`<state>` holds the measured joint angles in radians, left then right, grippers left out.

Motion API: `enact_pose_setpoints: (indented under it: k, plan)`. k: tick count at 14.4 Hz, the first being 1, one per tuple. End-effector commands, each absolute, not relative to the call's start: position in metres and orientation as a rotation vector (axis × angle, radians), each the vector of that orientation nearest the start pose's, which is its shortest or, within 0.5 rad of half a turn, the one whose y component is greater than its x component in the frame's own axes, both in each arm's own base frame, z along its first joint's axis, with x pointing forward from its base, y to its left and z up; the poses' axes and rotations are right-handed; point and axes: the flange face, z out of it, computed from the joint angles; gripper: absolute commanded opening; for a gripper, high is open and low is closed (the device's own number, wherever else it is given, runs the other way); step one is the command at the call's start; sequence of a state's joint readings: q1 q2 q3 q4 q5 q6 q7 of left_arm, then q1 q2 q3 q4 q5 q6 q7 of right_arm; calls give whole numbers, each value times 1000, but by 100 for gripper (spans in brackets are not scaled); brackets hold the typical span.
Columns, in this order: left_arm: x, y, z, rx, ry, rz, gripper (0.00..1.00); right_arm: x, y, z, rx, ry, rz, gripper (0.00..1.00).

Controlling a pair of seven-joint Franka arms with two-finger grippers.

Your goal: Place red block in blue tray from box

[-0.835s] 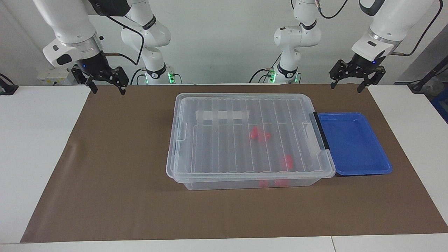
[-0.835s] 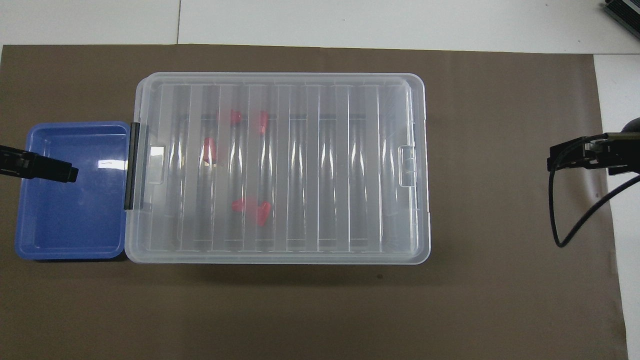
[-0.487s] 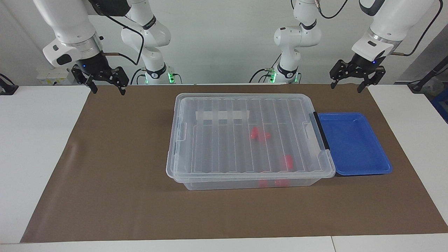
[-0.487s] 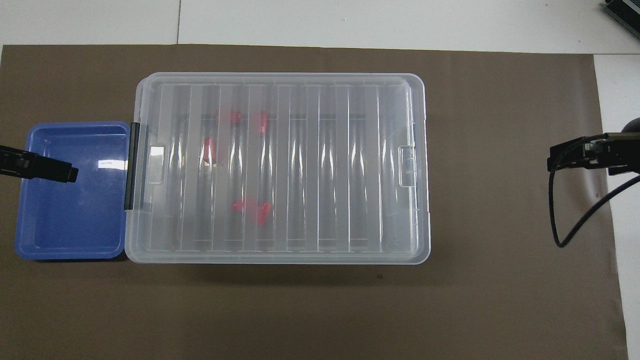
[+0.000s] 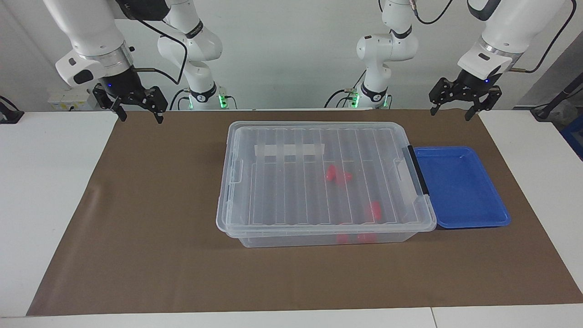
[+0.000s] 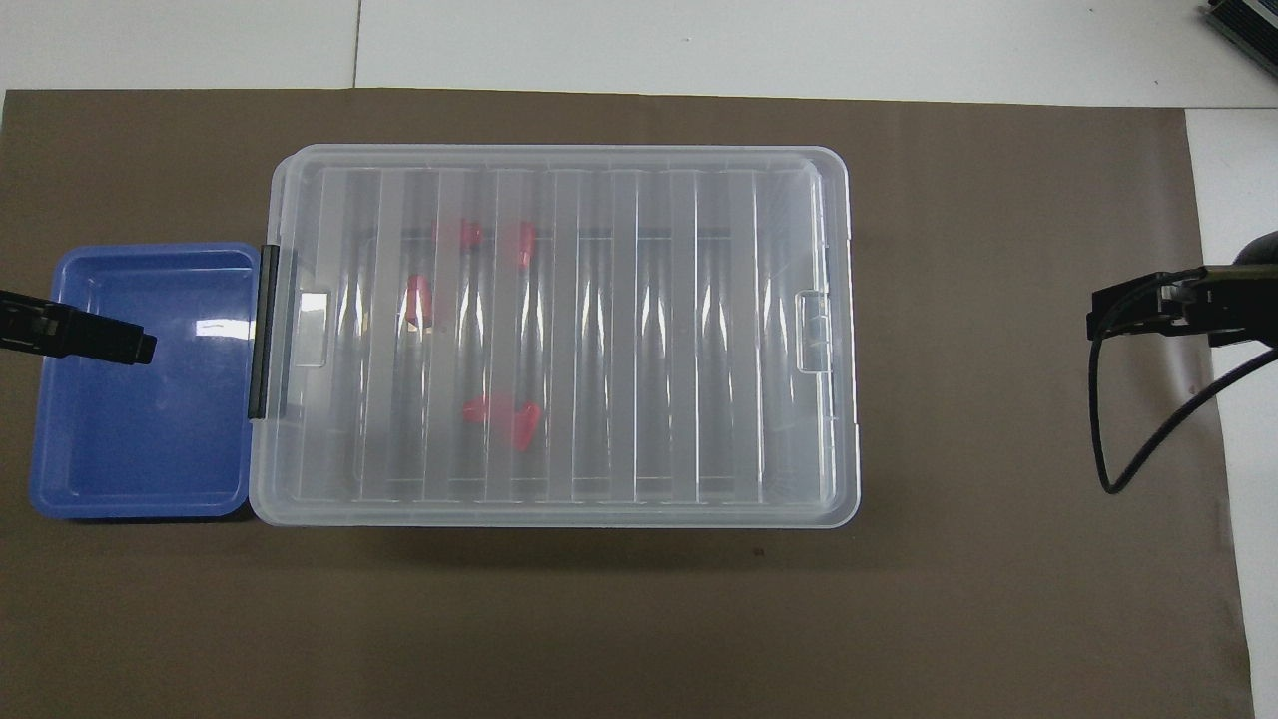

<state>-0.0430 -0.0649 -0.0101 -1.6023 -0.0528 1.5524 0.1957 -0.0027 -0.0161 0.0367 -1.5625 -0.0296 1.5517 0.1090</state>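
Note:
The clear box (image 5: 291, 182) (image 6: 639, 330) sits mid-mat with its ribbed lid on and a black clip (image 5: 418, 169) at the left arm's end. Several small red pieces show through the lid (image 5: 337, 175) (image 6: 504, 417) (image 6: 417, 300); I cannot tell which is the red block. The blue tray (image 5: 460, 187) (image 6: 140, 439) lies empty against the box's clip end. My left gripper (image 5: 450, 114) (image 6: 130, 348) hangs open, high over the mat edge near the tray. My right gripper (image 5: 141, 119) (image 6: 1138, 312) hangs open over the mat's other end.
A brown mat (image 5: 155, 228) covers the white table (image 5: 45, 191). A black cable (image 6: 1148, 439) loops down from the right arm. Both arm bases (image 5: 200, 91) (image 5: 375, 91) stand at the table's robot edge.
The right gripper has crept slightly toward the box. Everything else is still.

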Motion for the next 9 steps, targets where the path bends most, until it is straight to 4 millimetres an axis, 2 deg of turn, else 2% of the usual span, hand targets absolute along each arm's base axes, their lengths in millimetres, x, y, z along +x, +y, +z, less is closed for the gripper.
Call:
enact_pose_setpoints:
  k: [1, 2, 4, 9]
  plan:
    - [525, -31, 647, -3152, 383, -31, 100, 549, 23, 612, -3165, 67, -80, 100]
    - [525, -31, 647, -3152, 383, -31, 100, 551, 39, 605, -3162, 35, -103, 100]
    - [525, -31, 647, -3151, 385, -30, 100, 555, 58, 594, -3153, 78, -145, 100]
    - [525, -31, 646, -3152, 383, -28, 100, 565, 110, 543, -3128, 86, -210, 100]
